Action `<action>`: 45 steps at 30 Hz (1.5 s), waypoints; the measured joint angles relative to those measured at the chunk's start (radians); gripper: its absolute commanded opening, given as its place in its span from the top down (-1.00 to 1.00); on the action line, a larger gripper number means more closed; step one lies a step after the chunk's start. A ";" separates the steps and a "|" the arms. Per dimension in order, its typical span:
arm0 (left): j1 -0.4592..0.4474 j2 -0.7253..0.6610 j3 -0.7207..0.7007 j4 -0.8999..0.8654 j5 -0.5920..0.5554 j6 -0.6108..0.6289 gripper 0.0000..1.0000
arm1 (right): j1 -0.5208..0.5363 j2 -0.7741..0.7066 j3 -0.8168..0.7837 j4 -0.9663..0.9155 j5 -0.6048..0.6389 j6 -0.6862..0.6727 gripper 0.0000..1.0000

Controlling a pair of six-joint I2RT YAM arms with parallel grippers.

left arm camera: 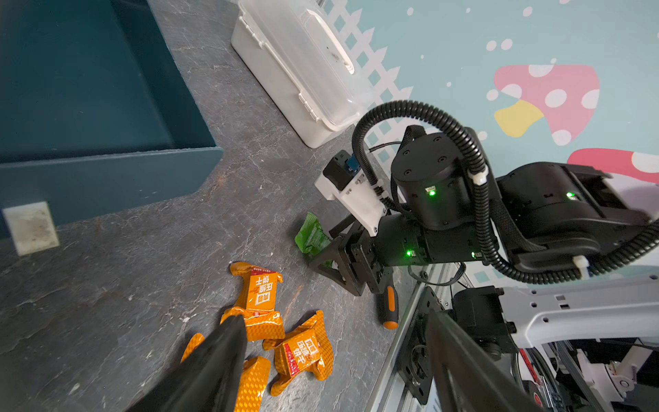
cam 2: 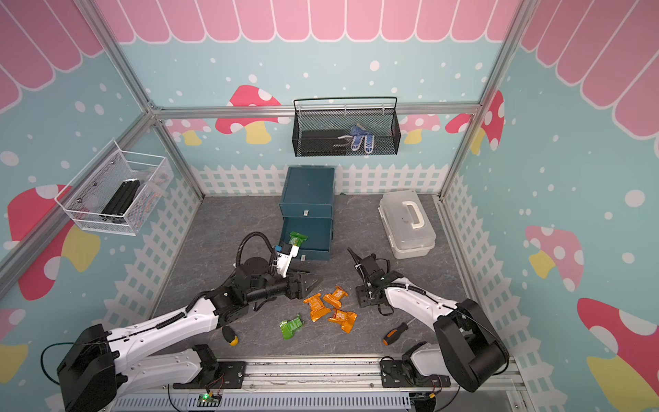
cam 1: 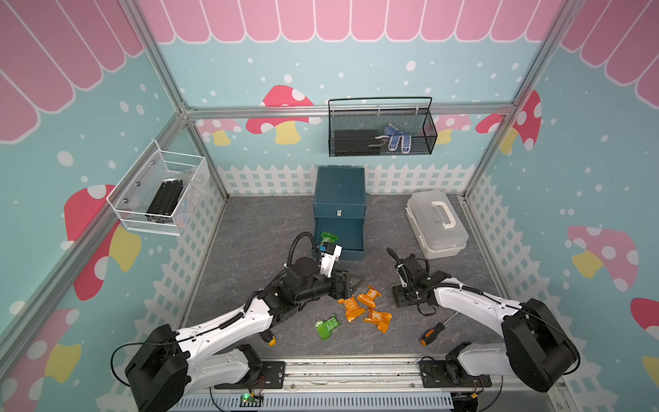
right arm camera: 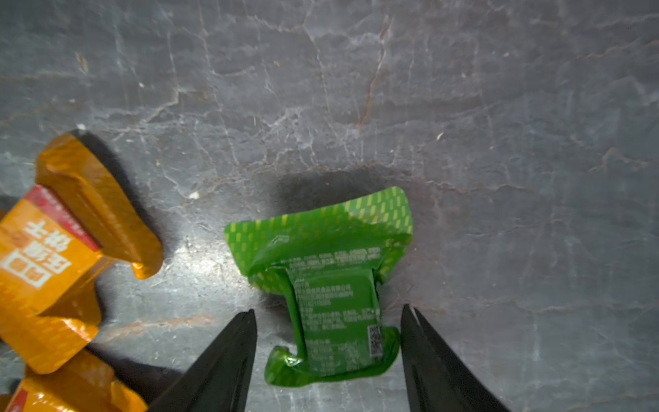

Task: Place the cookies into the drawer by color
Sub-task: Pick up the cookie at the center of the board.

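Right gripper [right arm camera: 328, 307] jaws straddle the green cookie [right arm camera: 321, 249], open and empty — sink squarely to the table [right arm camera: 499, 142], then pinch its middle.

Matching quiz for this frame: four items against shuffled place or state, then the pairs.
1 orange cookie packets
2 right gripper
3 pulled-out drawer
4 orange-handled screwdriver

A holds a green cookie packet
B open, astride a second green packet
C alone beside the right arm
D clustered on the table

Pairs: 1-D, 2-B, 3-A, 4-C
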 measured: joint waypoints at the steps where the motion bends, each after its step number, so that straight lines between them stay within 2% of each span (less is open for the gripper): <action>1: 0.000 -0.002 0.000 -0.001 -0.001 0.000 -0.64 | 0.000 0.005 -0.001 0.000 -0.004 0.001 -0.34; 14: 0.000 -0.024 0.000 -0.005 -0.041 0.018 -0.66 | -0.007 0.030 -0.001 0.009 -0.011 -0.001 -0.31; 22: 0.001 -0.029 0.008 -0.071 -0.062 0.061 -0.68 | -0.012 0.061 0.018 0.022 -0.010 -0.008 -0.35; 28: 0.001 0.026 0.035 -0.070 0.019 0.055 -0.68 | -0.012 0.070 0.024 0.035 -0.014 -0.020 -0.05; 34: 0.001 0.045 0.036 -0.079 0.027 0.055 -0.69 | -0.012 0.070 0.024 0.042 -0.014 -0.025 0.15; 45: 0.029 0.031 0.048 -0.089 0.015 0.056 -0.71 | -0.013 0.022 0.056 -0.010 -0.022 -0.021 0.22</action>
